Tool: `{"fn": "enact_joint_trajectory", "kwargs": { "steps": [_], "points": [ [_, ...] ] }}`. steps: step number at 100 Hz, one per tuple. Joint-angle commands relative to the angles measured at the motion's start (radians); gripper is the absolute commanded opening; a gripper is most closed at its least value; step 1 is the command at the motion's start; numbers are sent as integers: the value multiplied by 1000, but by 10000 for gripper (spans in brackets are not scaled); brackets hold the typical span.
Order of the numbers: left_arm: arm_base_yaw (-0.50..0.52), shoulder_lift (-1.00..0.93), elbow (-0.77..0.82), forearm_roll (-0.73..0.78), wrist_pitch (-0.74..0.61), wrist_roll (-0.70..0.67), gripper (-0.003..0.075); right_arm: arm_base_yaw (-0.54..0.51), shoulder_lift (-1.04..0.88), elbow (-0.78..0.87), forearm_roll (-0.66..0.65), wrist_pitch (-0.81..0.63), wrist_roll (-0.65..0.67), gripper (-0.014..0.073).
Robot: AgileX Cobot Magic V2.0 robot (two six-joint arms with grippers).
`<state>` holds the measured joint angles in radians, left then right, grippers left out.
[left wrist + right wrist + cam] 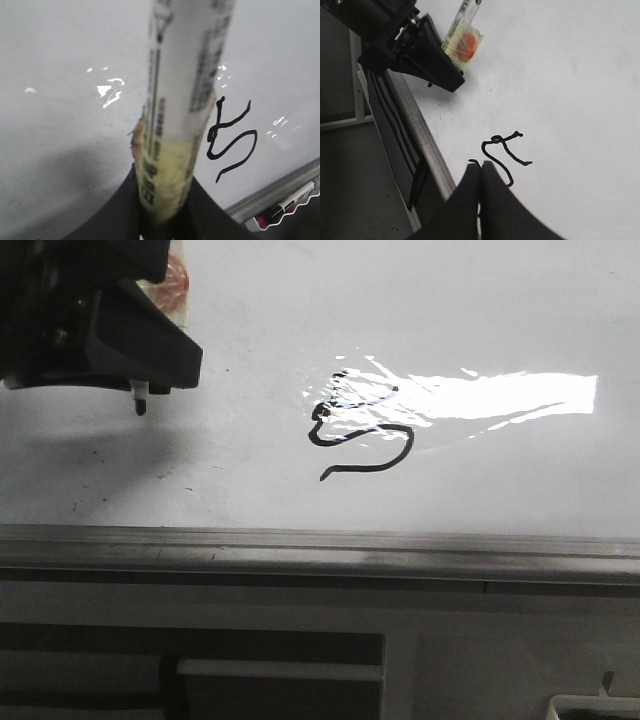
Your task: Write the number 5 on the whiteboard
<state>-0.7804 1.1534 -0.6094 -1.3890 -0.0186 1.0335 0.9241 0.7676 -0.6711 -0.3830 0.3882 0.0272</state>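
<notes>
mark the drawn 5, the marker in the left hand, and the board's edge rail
number 5 [385, 445], front view: right curve of its belly.
marker [182, 75], left wrist view: middle of the labelled barrel.
edge rail [400, 552], front view: top face of the grey metal strip.

Open whiteboard [480, 480] all around the number 5 [362, 435]; left gripper [140, 400] well aside.

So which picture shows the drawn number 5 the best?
The right wrist view: the number 5 is whole and glare-free on the whiteboard. In the front view, glare washes its top; the left wrist view shows it beside a blurry marker.
</notes>
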Motion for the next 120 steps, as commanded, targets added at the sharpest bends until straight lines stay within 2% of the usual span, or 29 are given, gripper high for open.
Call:
{"fn": "enact_joint_trajectory", "kwargs": {
  "steps": [1, 46, 96, 120],
  "points": [
    [2, 15, -23, -52, -20, -7, -20, -6, -8, -28, -9, -62, 5, -62],
    [-32, 145, -25, -137, -61, -10, -20, -6, -8, -28, -7, -62, 24, -62],
    [-30, 186, -27, -137, -68, -10, -20, -6, -8, -28, -7, -66, 24, -62],
    [-28, 186, -27, -177, -64, -10, -20, -6, -8, -28, -7, -138, 24, -63]
  ]
}}
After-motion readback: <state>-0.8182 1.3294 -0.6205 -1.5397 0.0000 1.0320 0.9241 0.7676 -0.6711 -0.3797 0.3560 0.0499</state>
